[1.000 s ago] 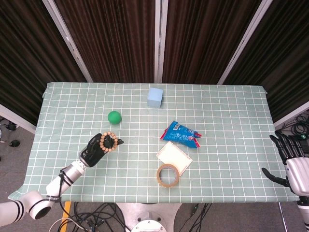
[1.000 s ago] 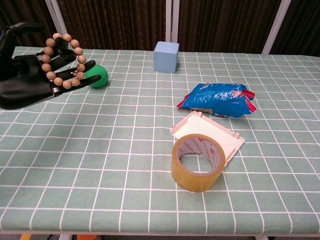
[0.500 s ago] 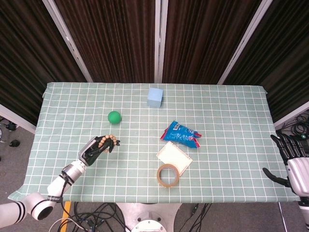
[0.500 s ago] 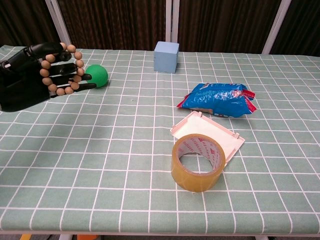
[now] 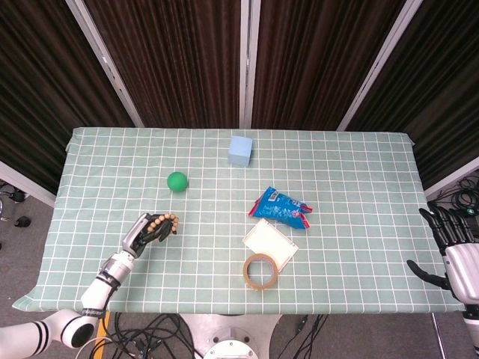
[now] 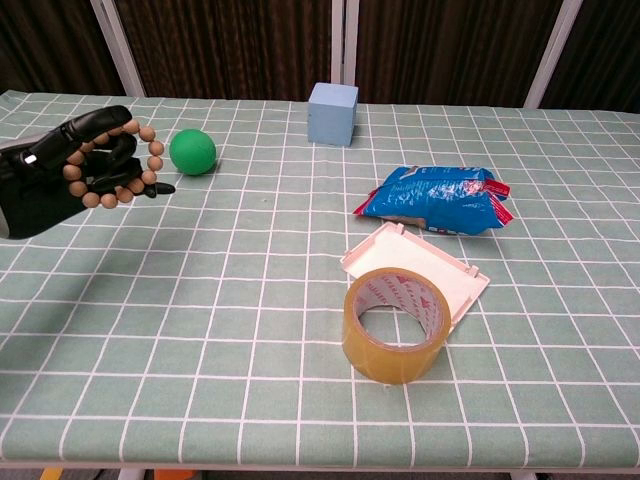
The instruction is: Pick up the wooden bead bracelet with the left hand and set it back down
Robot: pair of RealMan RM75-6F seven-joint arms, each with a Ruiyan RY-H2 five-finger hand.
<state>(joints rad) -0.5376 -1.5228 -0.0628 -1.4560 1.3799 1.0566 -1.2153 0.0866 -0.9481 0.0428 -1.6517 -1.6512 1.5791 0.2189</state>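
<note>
The wooden bead bracelet (image 6: 128, 170) (image 5: 168, 224) is a ring of round tan beads. My black left hand (image 6: 66, 170) (image 5: 150, 228) grips it, fingers curled through the ring, above the left front part of the green checked table (image 6: 250, 300). In the chest view the bracelet hangs off the hand's right side, left of the green ball (image 6: 192, 151). My right hand (image 5: 453, 247) hovers off the table's right edge in the head view, fingers spread and holding nothing.
A green ball (image 5: 177, 181) lies just beyond the left hand. A light blue cube (image 6: 333, 113) stands at the back centre. A blue snack bag (image 6: 436, 200), a white lid (image 6: 415, 270) and a tape roll (image 6: 393, 323) sit right of centre.
The left hand has sunk lower, carrying the bracelet; its fingers have curled more tightly through the beads. The right hand has not moved.
</note>
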